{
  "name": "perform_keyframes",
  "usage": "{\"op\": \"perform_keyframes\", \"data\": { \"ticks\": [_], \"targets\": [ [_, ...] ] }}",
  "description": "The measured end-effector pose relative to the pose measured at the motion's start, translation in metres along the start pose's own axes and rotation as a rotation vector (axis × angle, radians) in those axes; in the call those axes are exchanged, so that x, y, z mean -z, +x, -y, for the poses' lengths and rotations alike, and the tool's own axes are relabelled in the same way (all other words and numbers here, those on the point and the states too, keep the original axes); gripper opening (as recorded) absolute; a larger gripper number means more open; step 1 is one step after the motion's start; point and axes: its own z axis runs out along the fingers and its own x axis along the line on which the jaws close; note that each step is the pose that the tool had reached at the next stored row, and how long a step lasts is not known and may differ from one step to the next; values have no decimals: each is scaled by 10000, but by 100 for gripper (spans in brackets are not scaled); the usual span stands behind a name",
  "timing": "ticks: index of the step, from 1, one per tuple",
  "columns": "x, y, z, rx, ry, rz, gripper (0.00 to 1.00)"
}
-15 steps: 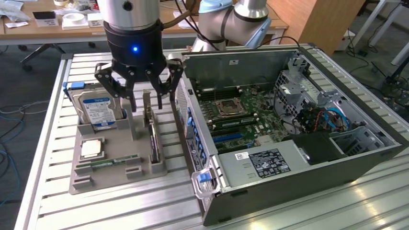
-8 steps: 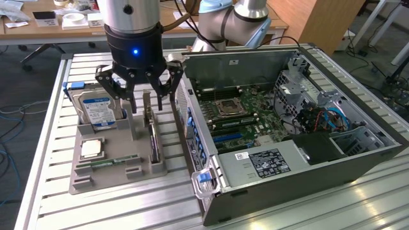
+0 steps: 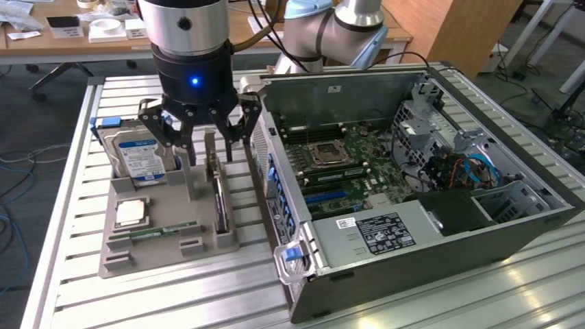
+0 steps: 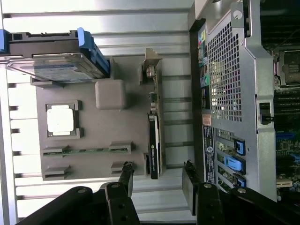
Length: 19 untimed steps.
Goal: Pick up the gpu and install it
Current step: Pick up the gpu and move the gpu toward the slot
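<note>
- Holds the hand (image 3: 199,140) spread wide and empty, hanging just above the gpu (image 3: 218,185) without touching it; in the wrist view sets one finger to either side of the card's line.
- Finds the gpu standing on its long edge in the grey holder (image 3: 174,247), silver bracket at one end, on the holder's side nearest the computer case (image 3: 429,226); places the holder toward the surface (image 3: 137,301) edge at the exterior view's left.
- Risks clipping the grey post (image 3: 188,181) or the hard drive (image 3: 142,157) on a descent that drifts off the card's line, both being close beside it.
- Could tip so thin a card in its slot with an uneven squeeze, or press on board parts instead of bare edges.
- Might drag the holder up with the card if the slot grips tight, spilling the processor (image 3: 131,212) and RAM stick (image 3: 160,232).
- Could catch the bracket on the case's perforated rear wall, just beside the holder, during any carry across.
- Reads nothing for certain: a blue and white label on the hard drive, a green mark with small print on the gpu, and a black and white sticker (image 3: 384,233) on the case, all too small to make out.
</note>
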Motion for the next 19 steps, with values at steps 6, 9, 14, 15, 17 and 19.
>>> {"op": "perform_keyframes", "data": {
  "ticks": [6,9,14,15,17,19],
  "targets": [
    [-24,1,1,0,-1,0,55],
    [-36,1,2,0,0,0,55],
    [-55,2,3,0,1,-1,55],
    [-59,2,3,0,0,0,55],
    [-71,2,4,0,-1,1,55],
    [-83,3,5,0,0,0,55]
  ]
}}
